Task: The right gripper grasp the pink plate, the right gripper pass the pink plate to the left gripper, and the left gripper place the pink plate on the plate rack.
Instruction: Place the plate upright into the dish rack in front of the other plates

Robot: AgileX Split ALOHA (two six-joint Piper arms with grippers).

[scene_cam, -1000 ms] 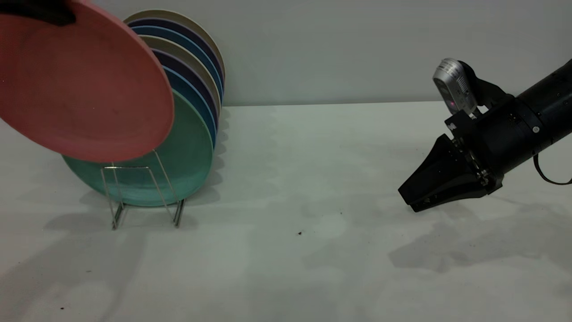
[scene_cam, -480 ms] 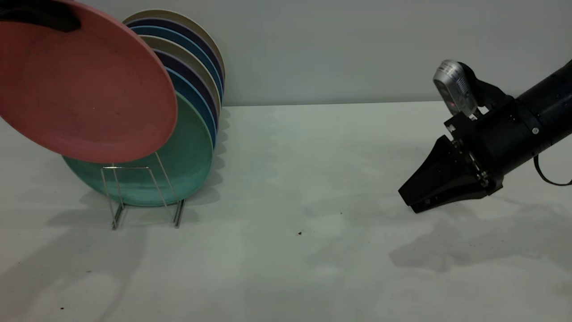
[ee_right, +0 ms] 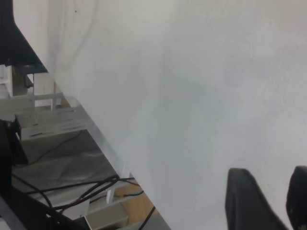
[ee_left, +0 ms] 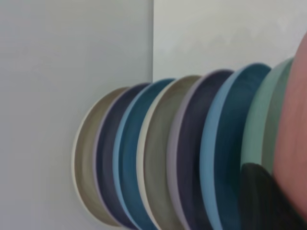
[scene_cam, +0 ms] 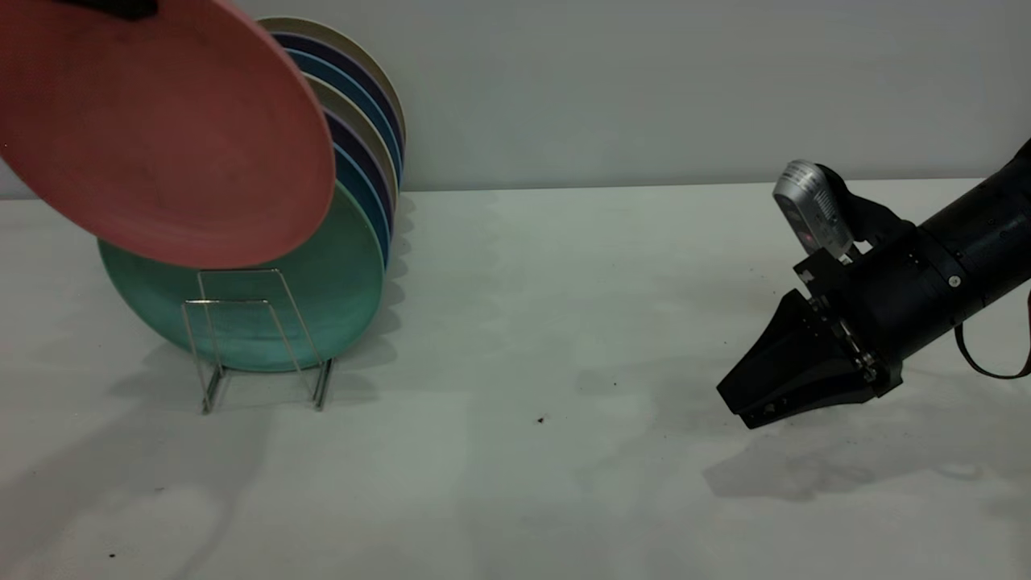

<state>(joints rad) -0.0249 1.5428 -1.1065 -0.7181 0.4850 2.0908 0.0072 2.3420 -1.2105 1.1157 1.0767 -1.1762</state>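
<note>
White table (scene_cam: 515,483), grey wall. The left gripper (scene_cam: 121,8) is pinching the pink plate (scene_cam: 161,129) by its rim at 12 o'clock, tilted above the plate rack (scene_cam: 258,338). The right gripper (scene_cam: 745,399) is idling at 3 o'clock, empty, jaws slightly apart.

No text, label, brand, number or sign can be read anywhere in these views. The plates, the rack, the table and both arms show only plain surfaces, and the silver camera module (scene_cam: 812,207) bears a small red light but no legible marking.
</note>
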